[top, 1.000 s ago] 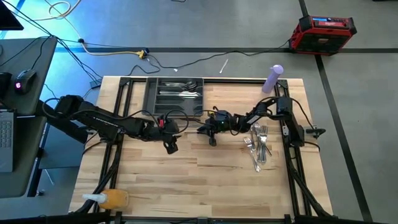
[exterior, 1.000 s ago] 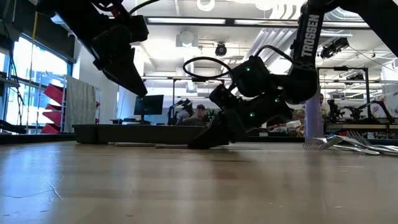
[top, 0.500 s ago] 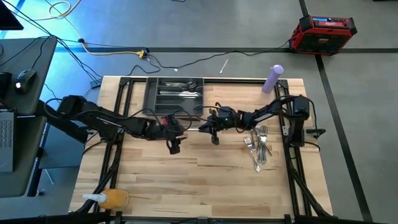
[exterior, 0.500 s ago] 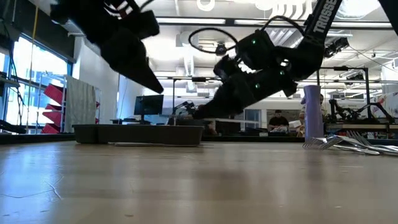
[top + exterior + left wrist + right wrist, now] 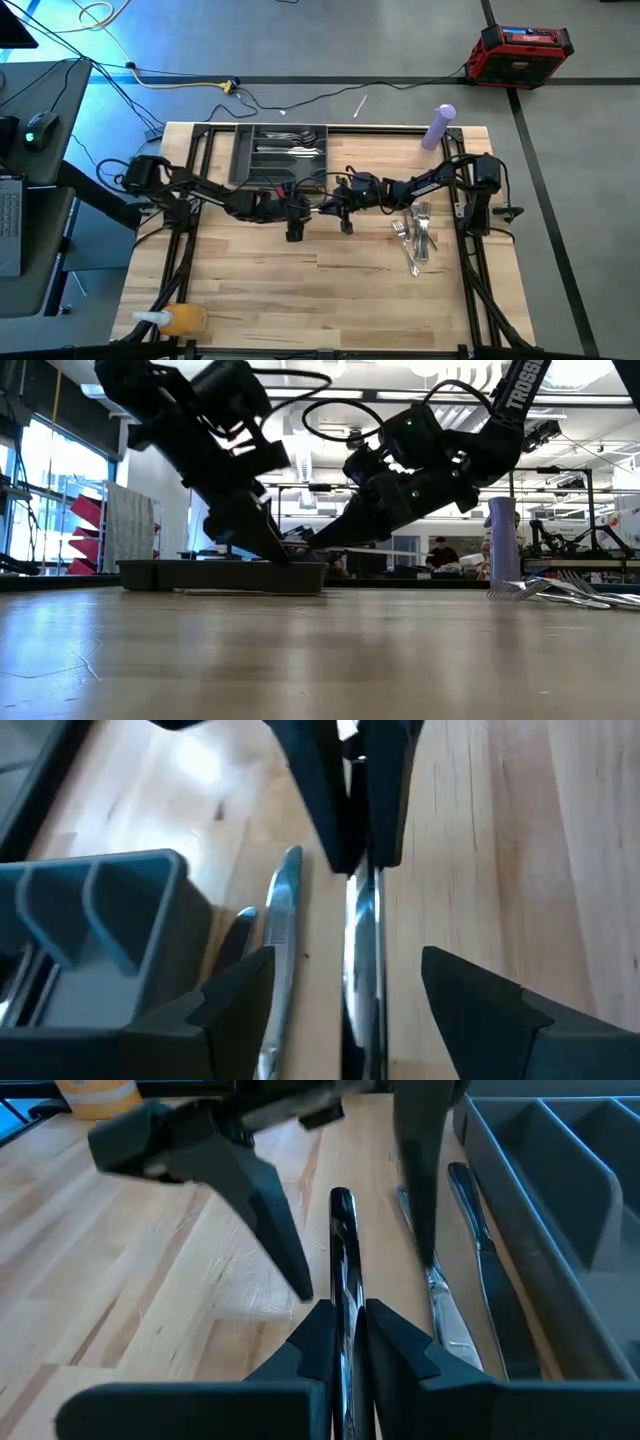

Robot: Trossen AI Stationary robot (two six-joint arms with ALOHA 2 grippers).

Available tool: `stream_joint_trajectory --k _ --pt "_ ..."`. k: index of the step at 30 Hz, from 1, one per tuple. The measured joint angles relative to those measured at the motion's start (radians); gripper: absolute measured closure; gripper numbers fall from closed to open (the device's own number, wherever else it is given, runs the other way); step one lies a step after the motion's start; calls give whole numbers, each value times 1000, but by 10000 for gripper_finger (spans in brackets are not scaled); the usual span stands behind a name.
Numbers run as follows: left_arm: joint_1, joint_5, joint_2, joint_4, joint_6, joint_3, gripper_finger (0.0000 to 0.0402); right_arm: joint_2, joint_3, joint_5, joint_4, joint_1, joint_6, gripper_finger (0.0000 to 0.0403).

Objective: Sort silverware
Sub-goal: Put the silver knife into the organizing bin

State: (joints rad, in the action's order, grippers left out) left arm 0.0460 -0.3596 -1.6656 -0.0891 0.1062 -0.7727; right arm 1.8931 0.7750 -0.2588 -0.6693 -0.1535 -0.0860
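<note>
My right gripper [image 5: 345,1315] is shut on a slim shiny piece of silverware [image 5: 341,1250] just in front of the dark grey tray [image 5: 245,150], near the table's middle. My left gripper [image 5: 348,960] faces it, open. Its two fingers [image 5: 255,1195] stand on either side of the piece's free end without touching it. More silverware lies flat on the table beside the tray's near wall [image 5: 281,925] [image 5: 482,1250]. Some lies in the tray [image 5: 295,152], and a pile [image 5: 415,235] lies at the right. My right gripper pinches the slim piece between its two fingers, at the stretch [image 5: 362,885] just past their tips. The fingers come from the table's right, slanting slightly down, and lie along the piece. The piece sticks out toward the left gripper, lifted clear of the table.
A purple bottle [image 5: 438,127] stands at the far right corner and an orange bottle [image 5: 180,320] lies at the near left corner. The tray's wall [image 5: 560,1170] stands close beside both grippers. Bare wood stretches toward the near edge.
My right gripper has risen from the table with the silver piece, which now hangs clear. My left gripper has moved toward the table's right and down, rolling about its own line, until its fingers stand around the piece's free end.
</note>
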Motion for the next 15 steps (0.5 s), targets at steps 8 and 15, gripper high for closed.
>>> stream_joint_trajectory --k 8,15 --pt "0 37 -57 7 -20 -52 281 -1 1 0 4 0 -1 383" --pt "0 36 -57 38 -23 -73 385 -2 2 -2 13 0 0 383"
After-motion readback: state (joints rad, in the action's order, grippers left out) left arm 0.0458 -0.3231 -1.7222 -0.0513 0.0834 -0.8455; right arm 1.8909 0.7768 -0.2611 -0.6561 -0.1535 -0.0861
